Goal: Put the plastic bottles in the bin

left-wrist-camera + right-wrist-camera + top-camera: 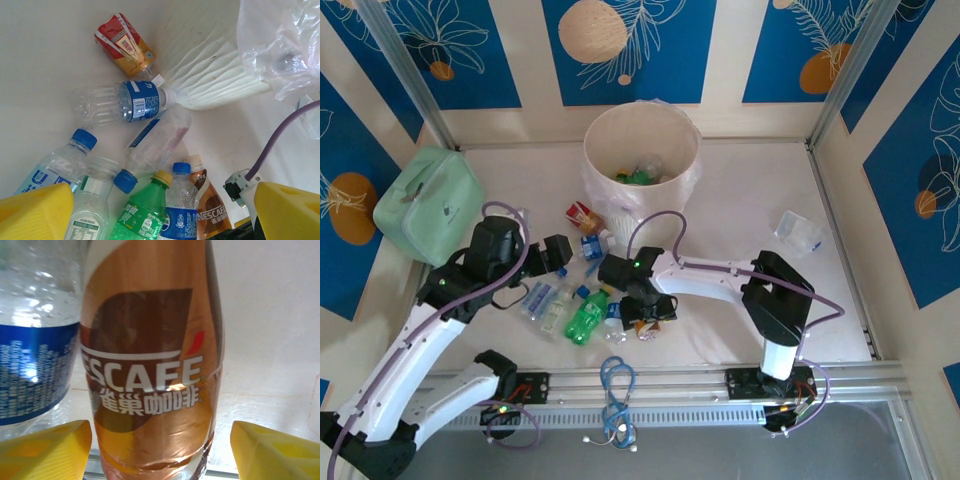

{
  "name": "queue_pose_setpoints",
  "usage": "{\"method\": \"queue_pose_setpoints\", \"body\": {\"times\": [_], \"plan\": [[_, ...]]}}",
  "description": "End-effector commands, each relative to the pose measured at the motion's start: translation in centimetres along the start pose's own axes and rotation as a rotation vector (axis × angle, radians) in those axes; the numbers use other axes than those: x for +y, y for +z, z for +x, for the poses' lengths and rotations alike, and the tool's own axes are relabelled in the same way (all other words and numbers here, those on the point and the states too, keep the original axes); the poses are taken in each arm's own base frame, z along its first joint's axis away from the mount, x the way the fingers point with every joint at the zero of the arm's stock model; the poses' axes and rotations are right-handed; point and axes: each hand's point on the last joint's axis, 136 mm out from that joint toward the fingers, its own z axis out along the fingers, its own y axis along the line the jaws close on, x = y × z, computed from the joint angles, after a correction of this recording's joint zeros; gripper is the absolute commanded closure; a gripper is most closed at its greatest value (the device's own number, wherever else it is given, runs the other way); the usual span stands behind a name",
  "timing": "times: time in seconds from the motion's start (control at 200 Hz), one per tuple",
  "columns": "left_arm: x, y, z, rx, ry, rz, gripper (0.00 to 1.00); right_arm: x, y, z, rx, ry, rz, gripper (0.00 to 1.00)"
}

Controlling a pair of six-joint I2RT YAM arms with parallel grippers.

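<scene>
Eight bottles (135,102) are counted lying clustered on the table (740,210) beside the bin (640,130): five clear, mostly blue-capped, one green (142,215), one red-labelled (122,42), one brown Nescafé (150,365). Others are seen inside the bin. The left jaws are held apart above the cluster; the Nescafé is straddled by the right jaws, unclamped.

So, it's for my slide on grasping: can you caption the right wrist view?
Right tool open astride the Nescafe bottle, with a blue-labelled bottle at its side.
</scene>
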Motion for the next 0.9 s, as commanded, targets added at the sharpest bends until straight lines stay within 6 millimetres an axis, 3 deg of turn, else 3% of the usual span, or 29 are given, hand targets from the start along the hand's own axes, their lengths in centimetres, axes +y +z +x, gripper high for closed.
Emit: {"method": "queue_pose_setpoints", "body": {"times": [0.0,0.27,0.535,0.895], "plan": [[-0.3,0.5,0.0,0.015,-0.041,0.018,0.09,-0.2,0.0,0.6,0.058,0.019,-0.001,0.28],[-0.9,1.6,0.4,0.04,-0.073,0.055,0.1,-0.3,1.5,0.4,0.122,0.043,-0.032,0.29],[-0.7,1.9,0.9,0.052,-0.084,0.06,0.1,-0.5,1.5,0.2,0.124,0.053,-0.022,0.48],[-1.6,2.1,0.8,0.07,-0.109,0.108,0.1,-1.1,-1.0,0.2,-0.006,0.053,-0.041,0.54]]}}
